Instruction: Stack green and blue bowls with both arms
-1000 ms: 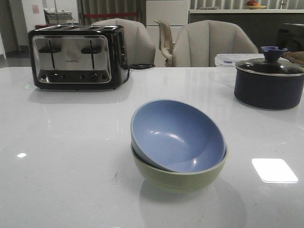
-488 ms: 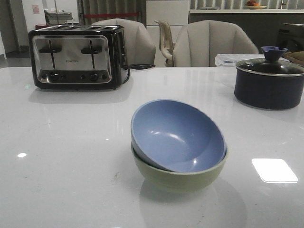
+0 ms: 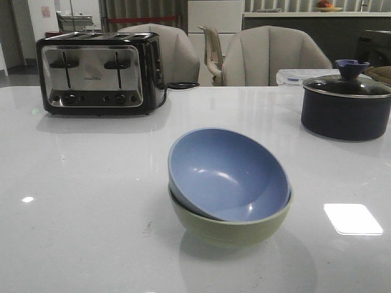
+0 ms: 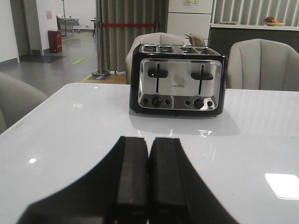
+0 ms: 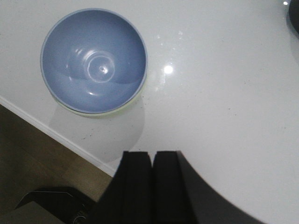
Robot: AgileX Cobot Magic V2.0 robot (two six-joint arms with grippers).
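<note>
The dusty blue bowl [image 3: 227,174] sits tilted inside the pale green bowl [image 3: 231,227] near the middle of the white table [image 3: 91,183]. Neither arm shows in the front view. The right wrist view looks down on the blue bowl [image 5: 93,59], with a thin green rim [image 5: 125,107] peeking out under it. My right gripper [image 5: 152,156] is shut and empty, high above the table and apart from the bowls. My left gripper [image 4: 149,142] is shut and empty, high over the table, facing the toaster [image 4: 178,79]. No bowl shows in the left wrist view.
A black-and-chrome toaster [image 3: 98,73] stands at the back left. A dark navy lidded pot [image 3: 346,104] stands at the back right. Grey chairs [image 3: 269,55] stand behind the table. The table's near edge [image 5: 51,133] and the floor show in the right wrist view.
</note>
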